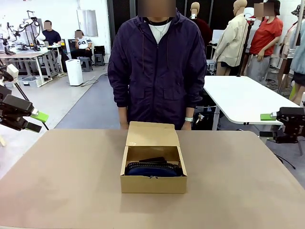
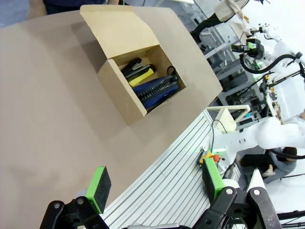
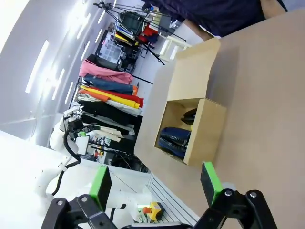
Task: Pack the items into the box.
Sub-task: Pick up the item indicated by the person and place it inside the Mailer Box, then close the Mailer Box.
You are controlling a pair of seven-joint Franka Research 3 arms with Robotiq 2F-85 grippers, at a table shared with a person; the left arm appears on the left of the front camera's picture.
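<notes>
We see the cardboard box [image 1: 153, 184] standing open at the middle of the tan surface [image 1: 238, 186]. Its lid [image 1: 152, 133] is folded back towards the far side, and the lid's far edge comes close to the far edge of the surface.

All three items lie inside the box. The navy pouch [image 2: 159, 90] lies along the near wall with its zip side up. Just beside it on the far side lies the yellow-and-black knife [image 2: 143, 77]. The black stapler [image 2: 130, 64] lies farther back again, next to the knife and close to the hinge of the lid. From the front, the pouch hides most of the other two. The surface around the box is bare.

The left pincer [image 1: 37, 122] hangs off the left edge of the surface, raised above it and well apart from the box. Its green-padded fingers [image 2: 99, 182] stand wide apart with nothing between them. The right pincer [image 1: 267, 126] hangs off the right edge at about the same height, also well apart from the box. Its fingers [image 3: 210, 179] are spread just as wide and are also empty.

At the far edge, directly behind the lid, a person [image 1: 157, 71] stands in a dark purple jacket. Both arms hang down, with the hands low at the edge of the surface on either side of the lid. We cannot tell whether the hands touch the surface or the lid.
</notes>
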